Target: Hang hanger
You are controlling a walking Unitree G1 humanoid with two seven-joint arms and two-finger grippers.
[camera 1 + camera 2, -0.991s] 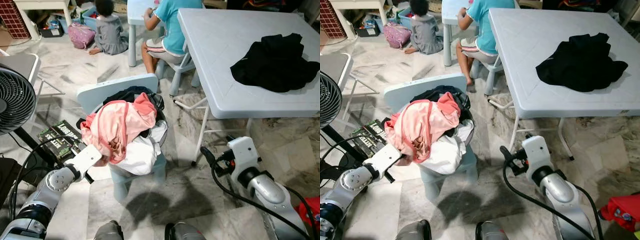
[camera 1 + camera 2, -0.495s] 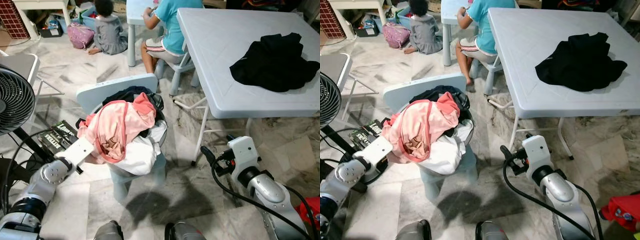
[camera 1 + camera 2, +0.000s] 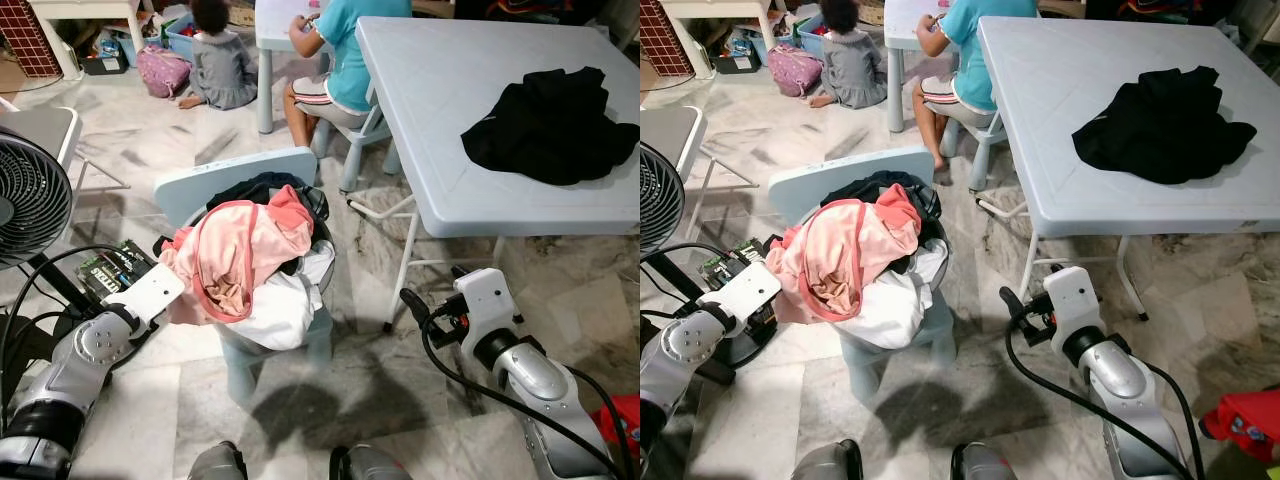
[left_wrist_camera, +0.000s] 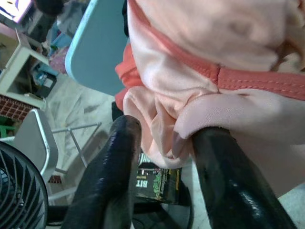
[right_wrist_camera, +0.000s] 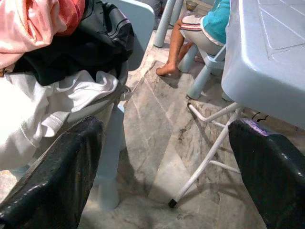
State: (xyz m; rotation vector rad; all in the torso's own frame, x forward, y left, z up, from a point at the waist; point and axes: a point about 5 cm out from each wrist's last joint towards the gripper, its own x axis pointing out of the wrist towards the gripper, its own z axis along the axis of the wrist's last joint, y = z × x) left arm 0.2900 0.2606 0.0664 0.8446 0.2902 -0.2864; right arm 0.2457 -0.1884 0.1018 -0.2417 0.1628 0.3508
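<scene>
Soft pink garment (image 4: 224, 57) at open left tool (image 4: 164, 148); glossy black fingers of right tool (image 5: 167, 167) spread.

I see glossy black fingers (image 4: 114, 181) on my left gripper (image 4: 167, 143), smooth, looks like hard plastic, open at soft matt pink cloth (image 3: 245, 255) with a stitched coral trim. Right gripper (image 5: 167, 167) fingers same glossy black, spread apart. White cloth (image 3: 285, 305) under the pink, matt, creased. Black garment (image 3: 550, 120) on the table (image 3: 430, 110), matt, crumpled; table is pale plastic, smooth with moulded lines, white metal tube legs. Chair (image 3: 235, 175) pale blue plastic, smooth. Floor (image 3: 360, 370) polished marble-look tile, veined, slightly shiny. Arms silver metal, satin, with white plastic wrist housings. Fan (image 3: 30, 200) has a black wire grille
</scene>
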